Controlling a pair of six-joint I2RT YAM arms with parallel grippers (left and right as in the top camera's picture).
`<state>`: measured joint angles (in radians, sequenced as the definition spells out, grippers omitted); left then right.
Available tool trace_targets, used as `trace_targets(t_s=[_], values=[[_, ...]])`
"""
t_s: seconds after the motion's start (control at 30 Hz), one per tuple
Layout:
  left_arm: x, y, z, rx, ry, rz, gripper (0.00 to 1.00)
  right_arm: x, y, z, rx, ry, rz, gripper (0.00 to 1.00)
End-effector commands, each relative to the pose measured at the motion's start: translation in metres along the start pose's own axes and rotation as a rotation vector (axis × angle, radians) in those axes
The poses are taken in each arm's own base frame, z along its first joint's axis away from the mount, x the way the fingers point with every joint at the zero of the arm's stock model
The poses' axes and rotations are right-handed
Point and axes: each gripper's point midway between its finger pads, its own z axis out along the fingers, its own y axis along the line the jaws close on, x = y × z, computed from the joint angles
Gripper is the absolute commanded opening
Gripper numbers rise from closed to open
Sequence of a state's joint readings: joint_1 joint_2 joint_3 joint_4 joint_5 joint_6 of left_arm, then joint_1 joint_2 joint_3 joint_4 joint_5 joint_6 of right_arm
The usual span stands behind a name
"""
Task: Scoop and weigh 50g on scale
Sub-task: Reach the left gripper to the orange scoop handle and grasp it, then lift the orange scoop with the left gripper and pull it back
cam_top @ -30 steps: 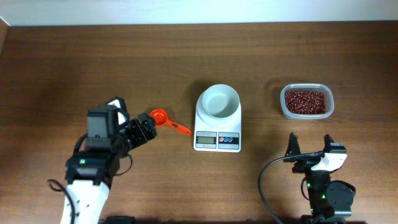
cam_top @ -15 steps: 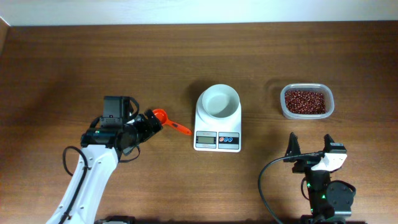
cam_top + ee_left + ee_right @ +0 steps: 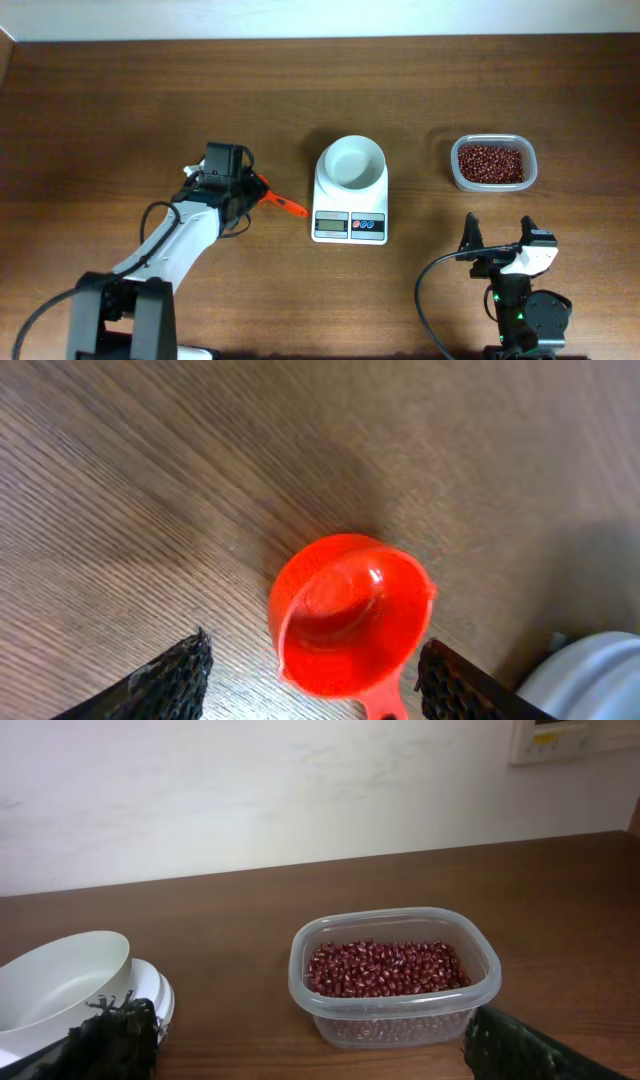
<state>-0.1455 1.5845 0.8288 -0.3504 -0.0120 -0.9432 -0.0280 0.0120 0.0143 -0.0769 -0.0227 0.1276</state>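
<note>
An orange scoop (image 3: 350, 610) lies on the wooden table (image 3: 100, 100), a clear tub (image 3: 395, 925) well apart.

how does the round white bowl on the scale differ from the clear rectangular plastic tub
The round white bowl is opaque; the clear rectangular plastic tub is see-through. The bowl is empty; the tub holds small red-brown beans. The bowl sits on the white digital scale, the tub on the wooden table. Both are open-topped.

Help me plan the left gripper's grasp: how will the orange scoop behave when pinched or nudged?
The orange scoop looks like thin moulded plastic, so probably stiff and light. Its glossy round cup may slip between the fingers. Empty, with its handle off to one side, it could pivot or tip if nudged.
</note>
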Motion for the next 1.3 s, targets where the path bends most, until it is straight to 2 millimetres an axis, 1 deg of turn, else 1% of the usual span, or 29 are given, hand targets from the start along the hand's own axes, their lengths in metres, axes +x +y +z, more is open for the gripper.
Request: trace_targets(t_s=[0.0, 0.07, 0.2, 0.27, 0.33, 0.4, 0.47, 0.5, 0.53, 0.57, 0.6, 0.63, 0.67, 0.73, 0.8, 0.9, 0.93, 0.97, 1.0, 1.13, 1.2, 1.27], values=[[0.003, 0.006, 0.015, -0.038, 0.015, -0.011, 0.65, 0.003, 0.001, 0.000, -0.001, 0.004, -0.005, 0.99], [0.004, 0.006, 0.025, -0.039, 0.016, -0.011, 0.62, 0.003, 0.001, 0.000, -0.001, 0.004, -0.005, 0.99], [0.003, 0.007, 0.026, -0.042, 0.011, -0.011, 0.54, 0.003, 0.001, 0.000, -0.001, 0.004, -0.005, 0.99], [-0.002, 0.008, 0.026, -0.053, -0.013, -0.011, 0.50, 0.003, 0.001, 0.000, -0.001, 0.004, -0.005, 0.99], [-0.003, 0.006, 0.026, -0.045, -0.018, -0.011, 0.42, 0.003, 0.001, 0.000, -0.001, 0.004, -0.005, 0.99], [-0.003, 0.006, 0.027, -0.045, -0.018, -0.011, 0.39, 0.003, 0.000, 0.000, 0.000, 0.004, -0.005, 0.99], [0.001, 0.011, 0.033, -0.062, -0.004, -0.010, 0.37, 0.003, 0.001, 0.000, -0.001, 0.004, -0.005, 0.99], [0.004, 0.014, 0.037, -0.074, 0.008, -0.010, 0.34, 0.003, 0.001, 0.000, -0.001, 0.004, -0.005, 0.99], [0.007, 0.018, 0.042, -0.089, 0.023, -0.010, 0.27, 0.003, 0.001, 0.000, -0.001, 0.004, -0.005, 0.99], [0.008, 0.018, 0.043, -0.091, 0.026, -0.009, 0.22, 0.003, 0.001, 0.000, -0.001, 0.004, -0.005, 0.99], [0.008, 0.018, 0.043, -0.091, 0.026, -0.010, 0.19, 0.003, 0.000, 0.000, 0.000, 0.004, -0.005, 0.99], [0.009, 0.019, 0.043, -0.092, 0.030, -0.009, 0.07, 0.003, 0.001, 0.000, -0.001, 0.004, -0.005, 0.99], [0.012, 0.018, 0.043, -0.085, 0.046, -0.010, 0.00, 0.003, 0.001, 0.000, -0.001, 0.004, -0.005, 0.99], [0.017, 0.019, 0.042, -0.086, 0.073, -0.011, 0.00, 0.003, 0.001, 0.000, -0.001, 0.004, -0.005, 0.99], [0.020, 0.024, 0.035, -0.109, 0.088, -0.010, 0.00, 0.003, 0.000, 0.000, 0.000, 0.004, -0.005, 0.99], [0.011, 0.018, 0.012, -0.085, 0.047, -0.009, 0.00, 0.003, 0.001, 0.000, -0.001, 0.004, -0.005, 0.99], [0.003, 0.014, -0.005, -0.069, 0.003, -0.008, 0.00, 0.003, 0.000, 0.000, 0.000, 0.004, -0.005, 0.99], [-0.006, 0.010, -0.036, -0.041, -0.051, -0.004, 0.00, 0.003, 0.001, 0.000, -0.001, 0.004, -0.005, 0.99], [-0.010, 0.011, -0.060, -0.025, -0.087, -0.006, 0.00, 0.003, 0.001, 0.000, -0.001, 0.004, -0.005, 0.99], [-0.015, 0.026, -0.144, 0.049, -0.223, -0.019, 0.00, 0.003, 0.001, 0.000, -0.001, 0.004, -0.005, 0.99], [-0.011, 0.030, -0.177, 0.122, -0.267, -0.027, 0.00, 0.003, 0.000, 0.000, 0.000, 0.004, -0.005, 0.99], [-0.001, 0.031, -0.199, 0.201, -0.262, -0.025, 0.00, 0.003, 0.001, 0.000, -0.001, 0.004, -0.005, 0.99]])
